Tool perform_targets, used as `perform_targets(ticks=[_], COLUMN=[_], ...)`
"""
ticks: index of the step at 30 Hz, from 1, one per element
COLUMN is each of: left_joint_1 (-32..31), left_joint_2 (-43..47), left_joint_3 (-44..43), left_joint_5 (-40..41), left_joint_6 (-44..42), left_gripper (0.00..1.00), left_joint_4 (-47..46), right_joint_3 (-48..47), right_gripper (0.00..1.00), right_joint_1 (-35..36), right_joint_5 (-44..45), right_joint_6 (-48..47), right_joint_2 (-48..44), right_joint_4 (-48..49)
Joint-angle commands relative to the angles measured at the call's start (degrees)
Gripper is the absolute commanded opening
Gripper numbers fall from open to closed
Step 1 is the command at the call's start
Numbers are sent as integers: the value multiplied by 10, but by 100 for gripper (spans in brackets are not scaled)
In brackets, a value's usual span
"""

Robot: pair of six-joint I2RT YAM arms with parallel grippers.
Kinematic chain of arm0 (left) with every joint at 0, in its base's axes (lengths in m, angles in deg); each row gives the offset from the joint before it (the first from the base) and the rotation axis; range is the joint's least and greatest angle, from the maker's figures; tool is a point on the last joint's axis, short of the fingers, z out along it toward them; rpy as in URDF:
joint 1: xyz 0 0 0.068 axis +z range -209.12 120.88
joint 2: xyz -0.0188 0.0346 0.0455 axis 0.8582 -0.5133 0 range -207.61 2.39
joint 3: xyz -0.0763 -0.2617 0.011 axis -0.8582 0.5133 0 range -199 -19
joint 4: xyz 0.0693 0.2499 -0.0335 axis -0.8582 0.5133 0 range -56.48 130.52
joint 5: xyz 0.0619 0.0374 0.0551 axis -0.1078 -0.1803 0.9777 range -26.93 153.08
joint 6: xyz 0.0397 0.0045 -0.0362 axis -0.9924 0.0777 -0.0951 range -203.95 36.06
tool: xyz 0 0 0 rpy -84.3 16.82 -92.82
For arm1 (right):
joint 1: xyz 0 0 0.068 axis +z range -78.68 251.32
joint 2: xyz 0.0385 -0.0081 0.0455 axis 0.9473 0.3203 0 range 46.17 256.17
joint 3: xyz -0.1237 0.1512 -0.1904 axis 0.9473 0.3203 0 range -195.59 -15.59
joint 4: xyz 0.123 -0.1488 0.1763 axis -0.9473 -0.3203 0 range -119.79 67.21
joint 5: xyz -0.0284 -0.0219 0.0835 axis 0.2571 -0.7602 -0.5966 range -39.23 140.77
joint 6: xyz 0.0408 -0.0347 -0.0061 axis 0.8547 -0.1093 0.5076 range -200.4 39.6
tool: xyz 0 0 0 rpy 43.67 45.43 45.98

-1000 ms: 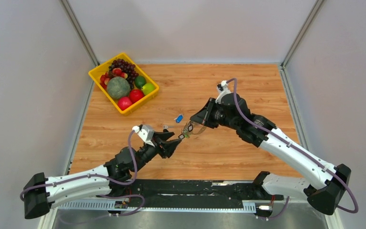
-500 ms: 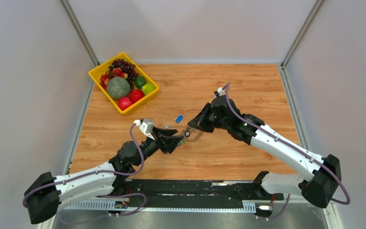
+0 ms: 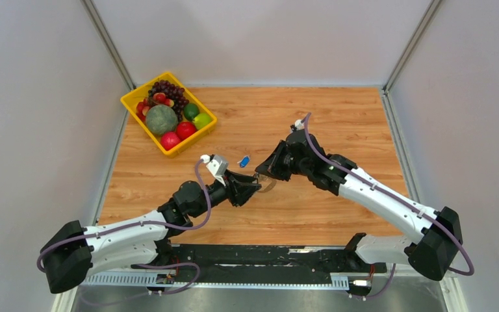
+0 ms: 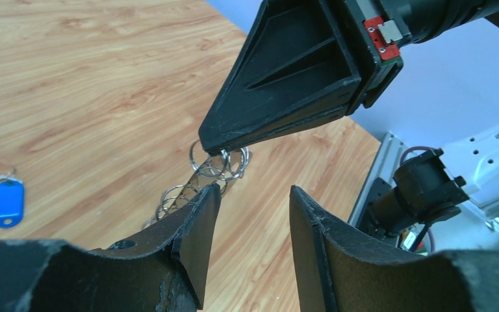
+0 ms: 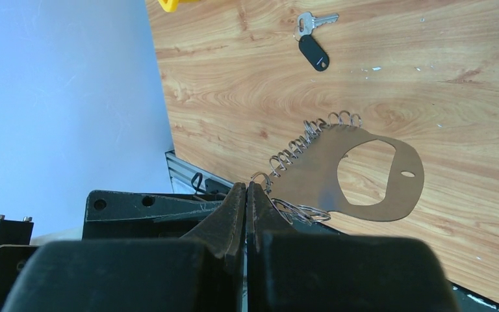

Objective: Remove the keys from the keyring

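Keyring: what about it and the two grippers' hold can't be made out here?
- Top external: keyring too small; its rings blur together.
- Left wrist: the ring chain's lower end runs behind the left gripper's finger; contact cannot be told.
- Right wrist: the right gripper's shut fingers hide the pinched spot.
- Keys on it: none made out in any view; one tagged key lies loose on the table.
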Motion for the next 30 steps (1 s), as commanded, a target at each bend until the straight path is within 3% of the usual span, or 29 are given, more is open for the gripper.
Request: perform_targets(ticks=[1, 17, 27, 30], left_joint_1=[2, 2, 2, 2], left_joint_2=[19, -4, -15, -25], left_joint_3=[-13, 3, 9, 5], left_joint_5=[34, 56, 69, 67], left_joint_6=[-23, -50, -68, -71], left_gripper=[52, 53, 61, 58], left_joint_4=[20, 18, 17, 17], right_joint_3=[-30, -39, -39, -39], right_gripper=[0, 0, 0, 0], right_joint_1=[-3, -4, -6, -7], right_joint_5=[-17, -35, -46, -48], right_joint_6=[10, 3, 0, 0], right_joint_2=[3, 15, 16, 17], right_joint_4=[21, 21, 22, 22])
